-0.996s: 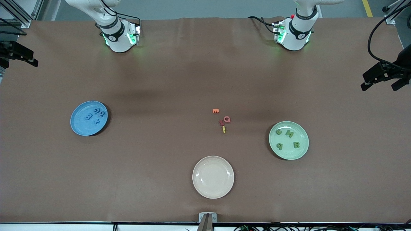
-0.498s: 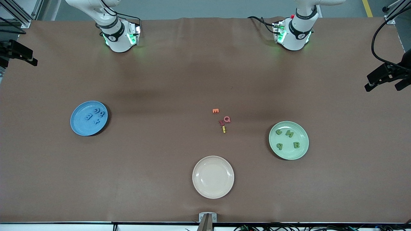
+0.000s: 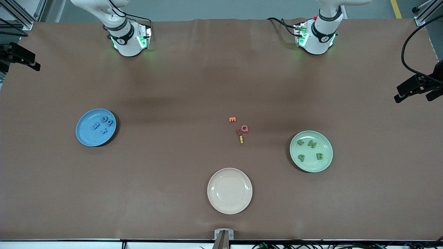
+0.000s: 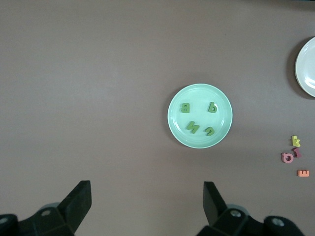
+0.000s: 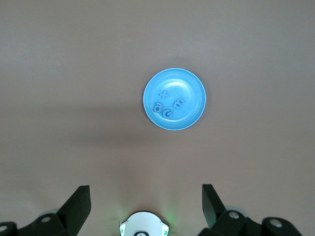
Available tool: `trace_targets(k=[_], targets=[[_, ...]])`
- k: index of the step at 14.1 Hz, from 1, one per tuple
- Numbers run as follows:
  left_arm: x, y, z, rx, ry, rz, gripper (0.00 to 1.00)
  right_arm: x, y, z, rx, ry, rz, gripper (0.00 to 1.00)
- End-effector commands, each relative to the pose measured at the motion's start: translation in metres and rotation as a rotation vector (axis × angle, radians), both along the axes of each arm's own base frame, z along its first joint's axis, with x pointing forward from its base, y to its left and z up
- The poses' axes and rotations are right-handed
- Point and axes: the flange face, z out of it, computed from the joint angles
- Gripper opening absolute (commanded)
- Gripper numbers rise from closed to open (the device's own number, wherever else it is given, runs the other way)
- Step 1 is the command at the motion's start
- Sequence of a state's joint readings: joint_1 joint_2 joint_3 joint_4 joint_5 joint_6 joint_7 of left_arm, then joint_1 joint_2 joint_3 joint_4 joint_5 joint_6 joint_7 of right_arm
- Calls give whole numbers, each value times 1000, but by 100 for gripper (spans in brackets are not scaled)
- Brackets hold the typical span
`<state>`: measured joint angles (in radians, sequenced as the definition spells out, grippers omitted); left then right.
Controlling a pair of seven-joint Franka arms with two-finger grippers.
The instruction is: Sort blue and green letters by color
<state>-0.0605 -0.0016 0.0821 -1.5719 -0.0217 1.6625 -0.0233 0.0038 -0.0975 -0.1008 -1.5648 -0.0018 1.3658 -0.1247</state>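
At the left of the front view the blue plate point(image 3: 96, 127) lies at the right arm's end of the table and carries the four blue letters point(image 3: 103, 125), clustered on the part of it toward the table's middle. Right of centre, on the bare brown table point(image 3: 173, 86), sit the orange E point(image 3: 232, 119), the pink-red Q point(image 3: 244, 128) touching a small dark red letter point(image 3: 238, 131), and just below them the small yellow letter point(image 3: 241, 139). At lower centre is the cream plate point(image 3: 229, 190), nearest the camera. Toward the frame's right the green plate point(image 3: 311, 151) holds the four green letters point(image 3: 312, 150), spread apart. The right gripper point(image 5: 146, 194) hangs high over the table with the blue plate in its sight, fingers spread wide and holding nothing. The left gripper point(image 4: 147, 196) hangs high over the table near the green plate, likewise wide apart and empty.
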Motion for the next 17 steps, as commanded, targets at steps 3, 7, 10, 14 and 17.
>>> trace_targets(k=[3, 7, 10, 14, 17], targets=[[1, -4, 7, 4, -6, -14, 100, -8, 1, 3, -1, -13, 11, 100], [0, -1, 8, 5, -8, -11, 100, -8, 1, 3, -1, -13, 11, 100], [-4, -3, 14, 6, -12, -16, 100, -8, 1, 3, -1, -13, 11, 100], [-5, -28, 16, 16, -14, -43, 100, -8, 1, 3, -1, -13, 11, 100], [-5, -25, 24, 11, -29, -43, 100, -8, 1, 3, -1, -13, 11, 100]])
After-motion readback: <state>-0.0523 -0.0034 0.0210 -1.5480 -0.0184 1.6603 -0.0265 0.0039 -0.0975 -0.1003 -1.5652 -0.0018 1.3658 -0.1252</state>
